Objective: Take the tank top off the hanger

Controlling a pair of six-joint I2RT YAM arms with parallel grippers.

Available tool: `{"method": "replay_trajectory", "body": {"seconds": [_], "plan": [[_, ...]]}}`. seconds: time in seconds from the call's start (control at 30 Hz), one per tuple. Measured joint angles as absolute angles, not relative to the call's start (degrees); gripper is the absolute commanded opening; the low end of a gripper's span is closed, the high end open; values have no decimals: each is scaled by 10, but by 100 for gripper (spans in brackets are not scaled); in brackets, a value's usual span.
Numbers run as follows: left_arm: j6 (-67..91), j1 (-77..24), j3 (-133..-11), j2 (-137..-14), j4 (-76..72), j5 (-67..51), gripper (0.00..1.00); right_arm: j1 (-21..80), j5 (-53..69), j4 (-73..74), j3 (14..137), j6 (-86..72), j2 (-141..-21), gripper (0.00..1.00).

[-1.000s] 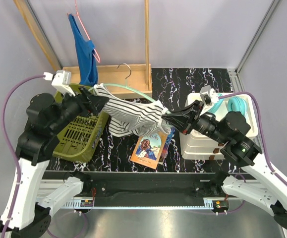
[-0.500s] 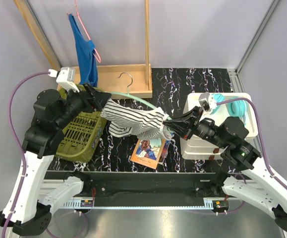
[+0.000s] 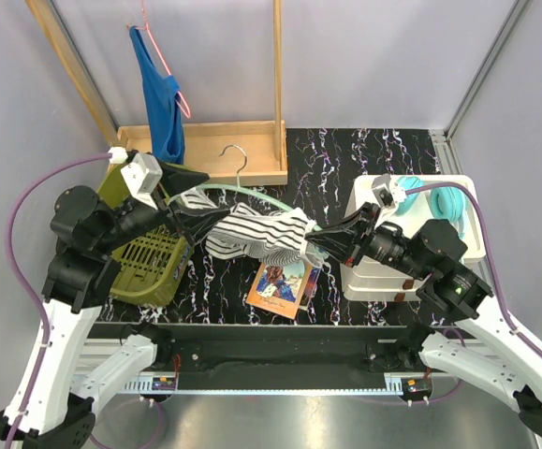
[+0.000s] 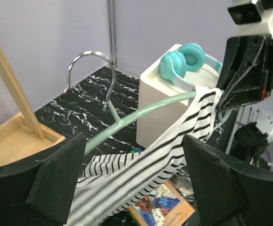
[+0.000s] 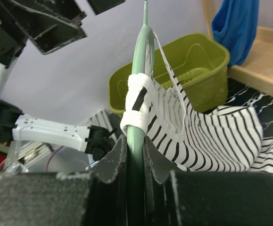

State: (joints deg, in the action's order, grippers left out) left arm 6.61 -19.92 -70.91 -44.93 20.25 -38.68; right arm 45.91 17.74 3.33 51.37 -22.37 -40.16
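Observation:
The striped tank top (image 3: 256, 232) hangs bunched below the mint-green hanger (image 3: 252, 193), with one strap still looped round the hanger's right end. The hanger's left arm is bare. My left gripper (image 3: 188, 201) is open at the cloth's left end. In the left wrist view the striped tank top (image 4: 145, 165) runs loosely between the wide-apart fingers of the left gripper (image 4: 135, 169), under the hanger (image 4: 141, 113). My right gripper (image 3: 319, 238) is shut on the hanger's right tip. The right wrist view shows the right gripper (image 5: 136, 146) clamping the hanger (image 5: 140, 94), with the tank top (image 5: 211, 127) beside it.
An olive basket (image 3: 149, 248) sits under the left arm. A book (image 3: 285, 276) lies below the cloth. A white box (image 3: 383, 253) carries teal headphones (image 3: 448, 201) at the right. Behind stands a wooden rack (image 3: 214, 150) with a blue garment (image 3: 158, 94) on a pink hanger.
My left gripper has opened and moved a little to the right. The tank top's left end has slid off the hanger's left arm and sagged. The right gripper keeps its hold.

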Motion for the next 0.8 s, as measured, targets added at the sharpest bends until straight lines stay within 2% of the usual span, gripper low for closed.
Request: {"method": "replay_trajectory", "body": {"seconds": [0.3, 0.6, 0.7, 0.73, 0.8], "plan": [[-36, -199, -707, -475, 203, -426, 68, 459, 220, 63, 531, -263, -404, 0], [-49, -200, -670, -470, 209, -440, 68, 459, 222, 72, 531, -273, -379, 0], [-42, -200, -665, -482, 212, -440, 55, 459, 222, 72, 531, -276, -380, 0], [-39, -200, -665, -487, 212, -440, 44, 459, 223, 72, 531, -277, -380, 0], [-30, -199, -665, -500, 212, -437, 30, 459, 225, 72, 531, -280, -381, 0]]}}
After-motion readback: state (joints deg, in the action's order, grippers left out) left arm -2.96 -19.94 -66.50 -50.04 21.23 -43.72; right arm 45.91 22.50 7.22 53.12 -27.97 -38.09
